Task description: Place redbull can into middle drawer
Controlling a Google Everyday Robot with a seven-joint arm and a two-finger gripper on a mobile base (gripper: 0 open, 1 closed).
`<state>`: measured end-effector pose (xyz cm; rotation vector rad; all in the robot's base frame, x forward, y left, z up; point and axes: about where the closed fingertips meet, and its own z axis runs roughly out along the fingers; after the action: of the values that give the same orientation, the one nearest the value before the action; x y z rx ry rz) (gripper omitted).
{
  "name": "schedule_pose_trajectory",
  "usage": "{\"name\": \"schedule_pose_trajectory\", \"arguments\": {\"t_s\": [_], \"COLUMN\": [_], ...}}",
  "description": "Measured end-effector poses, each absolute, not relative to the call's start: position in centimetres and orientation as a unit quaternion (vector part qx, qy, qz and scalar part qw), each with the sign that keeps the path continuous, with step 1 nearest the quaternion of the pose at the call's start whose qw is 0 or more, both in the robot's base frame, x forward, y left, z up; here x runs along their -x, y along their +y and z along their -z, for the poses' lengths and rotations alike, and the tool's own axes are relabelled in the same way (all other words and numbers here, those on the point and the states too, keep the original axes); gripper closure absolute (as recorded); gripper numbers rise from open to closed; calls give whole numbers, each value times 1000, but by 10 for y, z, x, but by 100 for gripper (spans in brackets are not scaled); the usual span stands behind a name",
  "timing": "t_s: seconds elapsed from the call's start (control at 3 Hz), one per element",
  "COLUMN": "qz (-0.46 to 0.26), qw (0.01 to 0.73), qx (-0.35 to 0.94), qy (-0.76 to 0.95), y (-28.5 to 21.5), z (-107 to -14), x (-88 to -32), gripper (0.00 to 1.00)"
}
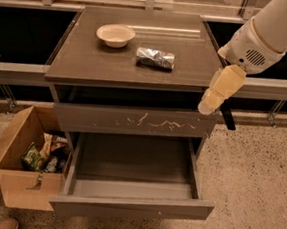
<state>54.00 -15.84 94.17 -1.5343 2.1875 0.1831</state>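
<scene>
The redbull can (155,58) lies on its side on the cabinet top (88,56), right of centre and just right of a cream bowl (115,35). The middle drawer (130,205), with a plain front, is pulled wide open below and its inside is bare. Above it is a shut drawer front with long white scratches (133,120). My gripper (215,111) hangs off the white arm at the cabinet's front right corner. It points down, to the right of and higher than the can. It holds nothing that I can see.
An open cardboard box (18,171) with packets inside stands on the floor left of the open drawer. A metal rail (276,88) and dark panels run behind the cabinet. Speckled floor lies to the right and front.
</scene>
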Motion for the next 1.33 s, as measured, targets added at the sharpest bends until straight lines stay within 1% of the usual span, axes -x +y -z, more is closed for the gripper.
{"name": "schedule_pose_trajectory", "arguments": {"t_s": [0.33, 0.67, 1.0, 1.33], "qz": [-67, -70, -84, -109], "qw": [230, 264, 292, 317], "qx": [558, 538, 528, 520], "qy": [795, 797, 793, 786], "y": [-158, -165, -164, -147], "z": [-942, -935, -925, -916], "x": [-540, -583, -645, -701], "gripper": [0, 0, 0, 0]}}
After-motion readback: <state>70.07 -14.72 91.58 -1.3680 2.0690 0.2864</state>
